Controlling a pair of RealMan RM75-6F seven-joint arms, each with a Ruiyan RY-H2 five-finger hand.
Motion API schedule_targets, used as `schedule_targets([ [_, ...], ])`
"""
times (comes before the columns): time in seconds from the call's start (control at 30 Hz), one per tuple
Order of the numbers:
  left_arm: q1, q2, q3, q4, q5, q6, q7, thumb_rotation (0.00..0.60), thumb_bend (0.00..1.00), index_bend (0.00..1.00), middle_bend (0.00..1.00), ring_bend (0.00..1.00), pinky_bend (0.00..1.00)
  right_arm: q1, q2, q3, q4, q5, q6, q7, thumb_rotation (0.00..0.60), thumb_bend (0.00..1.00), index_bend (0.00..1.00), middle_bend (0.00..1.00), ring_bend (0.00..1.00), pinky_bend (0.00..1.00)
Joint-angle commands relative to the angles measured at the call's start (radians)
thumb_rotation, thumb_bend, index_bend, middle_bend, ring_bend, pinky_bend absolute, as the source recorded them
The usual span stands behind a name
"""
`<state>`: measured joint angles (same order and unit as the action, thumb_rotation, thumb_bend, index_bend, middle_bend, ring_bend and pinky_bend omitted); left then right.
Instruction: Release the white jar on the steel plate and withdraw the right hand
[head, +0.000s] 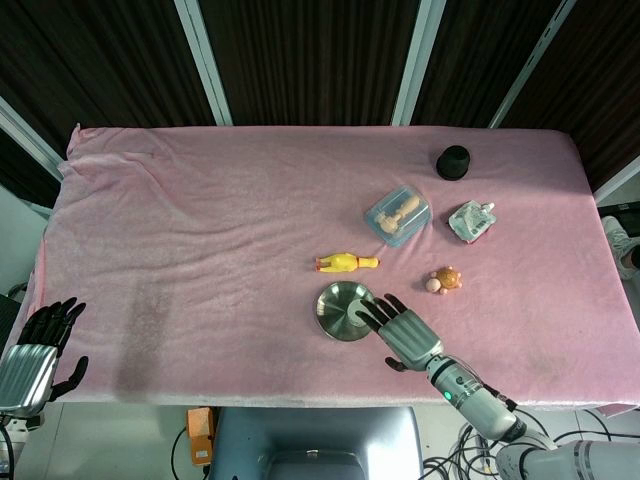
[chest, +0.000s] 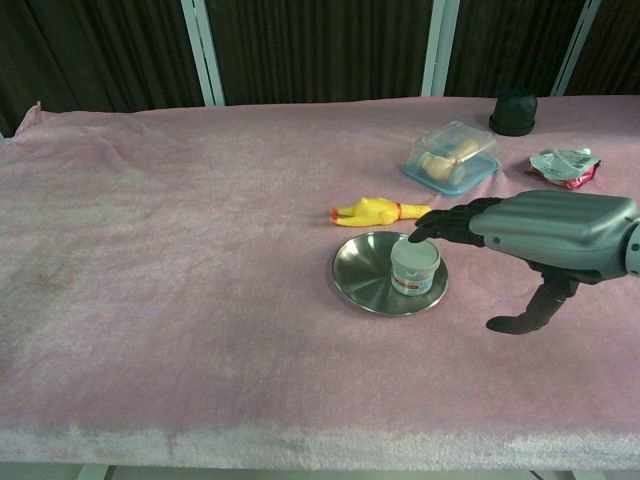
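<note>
The white jar (chest: 414, 270) stands upright on the right half of the steel plate (chest: 360, 272), near the table's front middle. My right hand (chest: 545, 235) hovers flat just right of it. Its dark fingertips (chest: 425, 227) reach over the jar's far rim, and the thumb hangs down apart from the jar. Nothing is gripped. In the head view the right hand (head: 408, 335) covers the right side of the plate (head: 335, 305) and partly hides the jar. My left hand (head: 35, 360) hangs off the table's front left corner with its fingers spread and holding nothing.
A yellow rubber chicken (head: 348, 263) lies just behind the plate. Further back right are a clear lidded box (head: 397, 214), a foil pouch (head: 471, 220) and a black cap (head: 453, 161). A small brown toy (head: 444, 281) sits right of the plate.
</note>
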<state>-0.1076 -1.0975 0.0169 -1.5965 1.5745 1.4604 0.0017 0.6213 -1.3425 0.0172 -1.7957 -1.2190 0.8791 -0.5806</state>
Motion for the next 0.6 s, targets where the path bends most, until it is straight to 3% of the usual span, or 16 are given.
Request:
schedule_targets([
  [0.03,0.002,0.000,0.000,0.003,-0.001,0.002,-0.002,0.600,0.42,0.00,0.03,0.00,0.09,0.002,-0.002,-0.004,0.006,0.002,0.004,0.002,0.600,0.38,0.00,0.00,0.00,0.00],
  [0.33,0.001,0.002,0.001,0.002,0.004,0.003,-0.006,0.600,0.42,0.00,0.02,0.00,0.09,-0.011,0.033,0.008,0.046,0.023,0.064,0.013,0.600,0.38,0.00,0.00,0.00,0.00],
  [0.6,-0.002,0.001,0.000,0.000,0.000,-0.004,-0.004,0.600,0.42,0.00,0.02,0.00,0.09,-0.018,0.083,0.055,0.202,0.161,0.077,0.030,0.600,0.38,0.10,0.00,0.00,0.00],
])
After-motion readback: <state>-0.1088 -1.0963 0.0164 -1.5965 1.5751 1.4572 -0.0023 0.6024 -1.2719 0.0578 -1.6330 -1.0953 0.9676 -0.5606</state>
